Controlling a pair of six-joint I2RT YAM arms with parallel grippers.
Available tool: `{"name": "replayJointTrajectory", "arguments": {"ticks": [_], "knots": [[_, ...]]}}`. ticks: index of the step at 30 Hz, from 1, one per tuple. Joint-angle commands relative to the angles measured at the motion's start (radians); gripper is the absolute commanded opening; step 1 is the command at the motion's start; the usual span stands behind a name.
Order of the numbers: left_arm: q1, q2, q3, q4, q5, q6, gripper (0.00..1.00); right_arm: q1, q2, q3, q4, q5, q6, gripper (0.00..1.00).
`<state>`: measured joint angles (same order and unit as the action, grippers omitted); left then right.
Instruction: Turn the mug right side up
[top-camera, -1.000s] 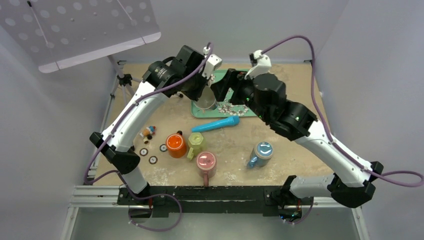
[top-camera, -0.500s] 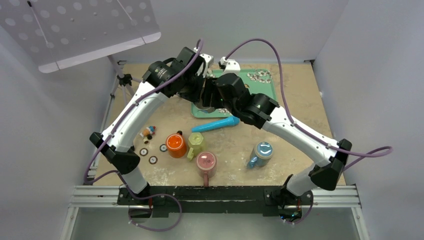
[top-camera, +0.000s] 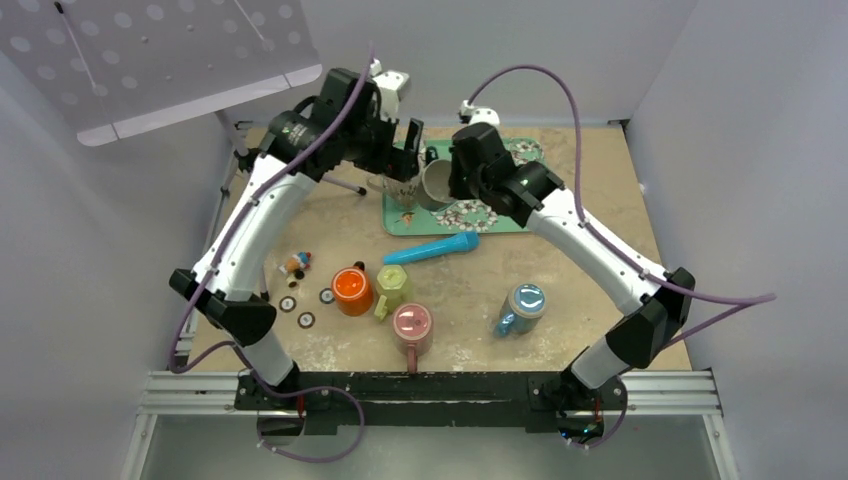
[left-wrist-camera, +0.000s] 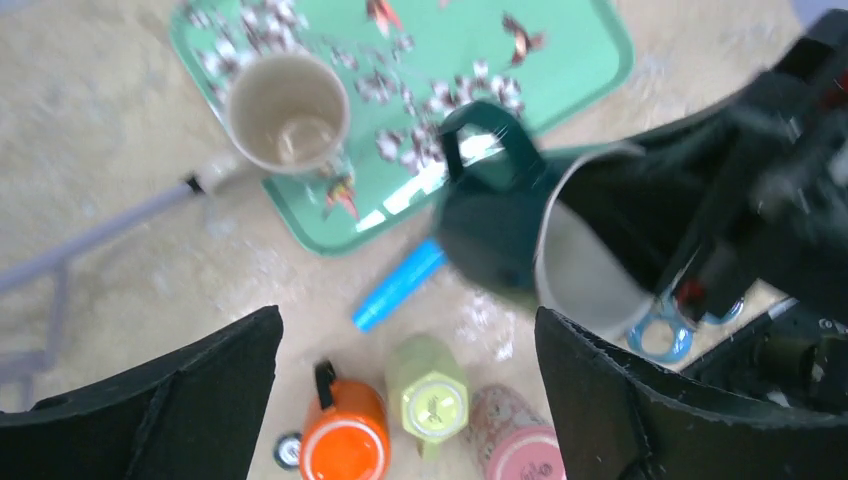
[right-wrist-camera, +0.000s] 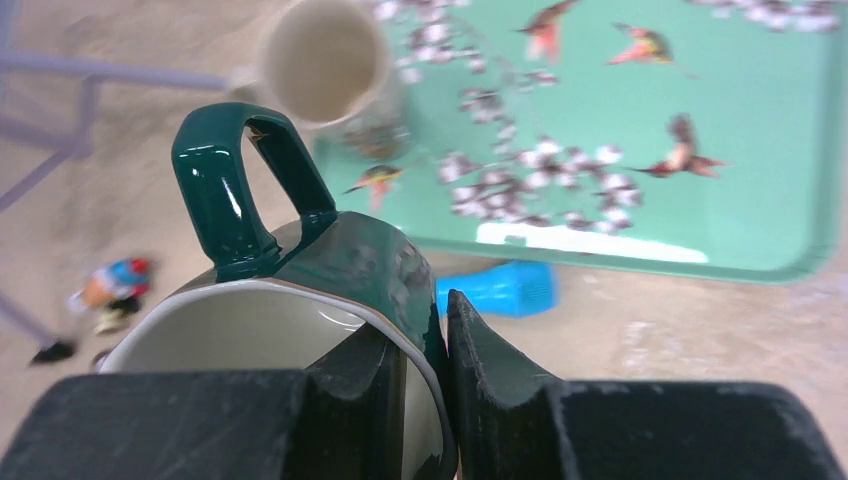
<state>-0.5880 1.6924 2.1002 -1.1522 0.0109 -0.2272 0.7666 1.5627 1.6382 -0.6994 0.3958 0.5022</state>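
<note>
"Green, the dark green mug (right-wrist-camera: 350, 250): which hand has it?"

"The right hand (right-wrist-camera: 418, 320). It pinches the rim, one finger inside the mouth and one against the outer wall, with only the wall between them."

"And how does the mug sit?"

"Off the table, tilted onto its side over the near left part of the tray (right-wrist-camera: 700, 230), with its handle towards the tray."

"What about the left hand (left-wrist-camera: 405, 315)?"

"Spread wide and gripping nothing. It hangs just beside the mug, on the mug's left."

"What lies under them?"

"A beige cup (left-wrist-camera: 287, 110) stands upright at the tray's left corner, mouth up. The tray itself, mint green with birds and blossoms, lies by the far edge of the table (top-camera: 600, 180), about midway along."

"And nearer to us?"

"A blue tool (top-camera: 432, 249) lies on the table just beside the tray's near edge. Towards the near edge stand an orange mug (top-camera: 352, 288), a yellow-green jar (top-camera: 391, 285) touching it, and a pink mug (top-camera: 412, 325). Off to the right is a blue mug (top-camera: 522, 305)."
</note>
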Motion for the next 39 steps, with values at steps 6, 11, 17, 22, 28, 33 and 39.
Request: {"name": "replayJointTrajectory", "arguments": {"ticks": [6, 11, 17, 22, 28, 33, 39], "knots": [[0.117, -0.178, -0.044, 0.042, 0.209, 0.268, 1.0, -0.456, 0.092, 0.086, 0.051, -0.138, -0.134, 0.0], [0.121, -0.252, -0.18, -0.04, 0.214, 0.351, 1.0, -0.588, 0.277, 0.165, 0.064, -0.181, -0.149, 0.0], [0.125, -0.35, -0.344, -0.068, 0.213, 0.414, 1.0, -0.653, 0.416, 0.173, 0.072, -0.167, -0.153, 0.0], [0.125, -0.363, -0.446, -0.156, 0.23, 0.534, 1.0, -0.675, 0.454, 0.14, 0.077, -0.164, -0.157, 0.0], [0.125, -0.389, -0.637, -0.186, 0.22, 0.707, 0.95, -0.675, 0.474, 0.149, 0.04, -0.151, -0.169, 0.41], [0.125, -0.43, -0.775, -0.13, 0.274, 0.781, 1.0, -0.675, 0.405, 0.185, -0.003, -0.132, -0.173, 0.61], [0.042, -0.453, -0.876, -0.034, 0.44, 0.595, 0.79, -0.667, 0.248, 0.186, -0.042, -0.12, -0.172, 0.98]]}}
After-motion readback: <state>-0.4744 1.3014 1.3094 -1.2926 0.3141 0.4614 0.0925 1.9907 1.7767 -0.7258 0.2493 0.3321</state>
